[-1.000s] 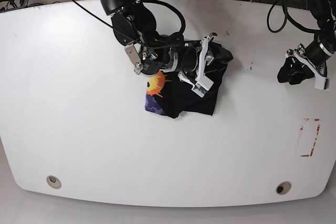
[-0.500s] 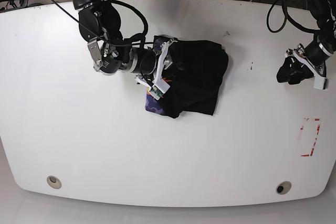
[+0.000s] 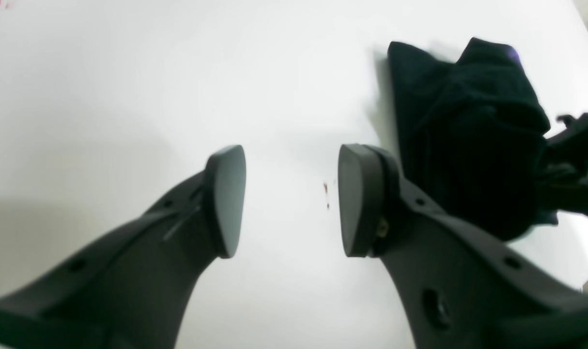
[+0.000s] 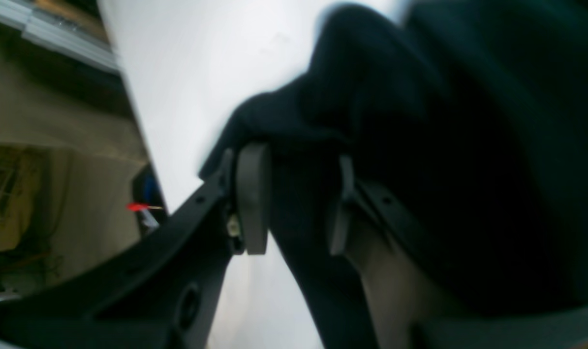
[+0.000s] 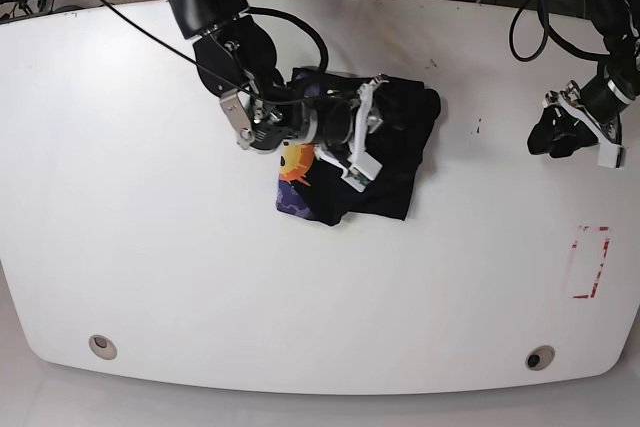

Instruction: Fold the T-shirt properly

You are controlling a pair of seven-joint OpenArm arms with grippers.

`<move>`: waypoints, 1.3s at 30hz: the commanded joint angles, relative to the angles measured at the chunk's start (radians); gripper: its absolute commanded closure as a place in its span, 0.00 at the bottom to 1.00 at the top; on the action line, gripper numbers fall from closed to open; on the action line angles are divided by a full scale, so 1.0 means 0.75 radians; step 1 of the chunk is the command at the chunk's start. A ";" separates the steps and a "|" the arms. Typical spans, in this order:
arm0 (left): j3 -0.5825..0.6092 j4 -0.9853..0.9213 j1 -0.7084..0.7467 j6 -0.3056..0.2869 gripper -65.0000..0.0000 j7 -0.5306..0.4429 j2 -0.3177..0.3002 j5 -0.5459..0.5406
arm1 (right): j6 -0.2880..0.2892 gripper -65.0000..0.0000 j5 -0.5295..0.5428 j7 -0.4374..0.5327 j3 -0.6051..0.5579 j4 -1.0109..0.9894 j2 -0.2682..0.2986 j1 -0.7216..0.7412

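Right wrist view: fingers (image 4: 248,198) of right gripper (image 4: 294,198) part open over shirt (image 5: 375,162), probably to carry a layer across. Shirt bunched mid-desk (image 5: 150,267), sun print (image 5: 298,163) peeking at its edge. Left gripper (image 3: 291,198) well off from shirt, fingers spread over nothing, apparently waiting its turn.

The right arm's dark grey pincer (image 4: 294,198) hangs part open and empty over the soft black cloth T-shirt (image 4: 444,145), above the smooth white bench (image 4: 187,72).
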 commanded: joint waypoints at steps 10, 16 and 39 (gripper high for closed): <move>-0.012 0.026 0.002 -0.008 0.56 -0.028 -0.023 -0.031 | 0.015 0.74 0.039 0.091 -0.012 -0.049 -0.011 0.151; -0.012 0.024 0.002 -0.008 0.56 -0.028 -0.023 -0.031 | 0.015 0.74 0.043 0.052 -0.001 0.135 0.175 0.071; -0.002 0.024 0.004 -0.006 0.56 -0.028 -0.023 -0.029 | 0.027 0.74 -0.149 0.054 0.128 0.004 0.232 0.024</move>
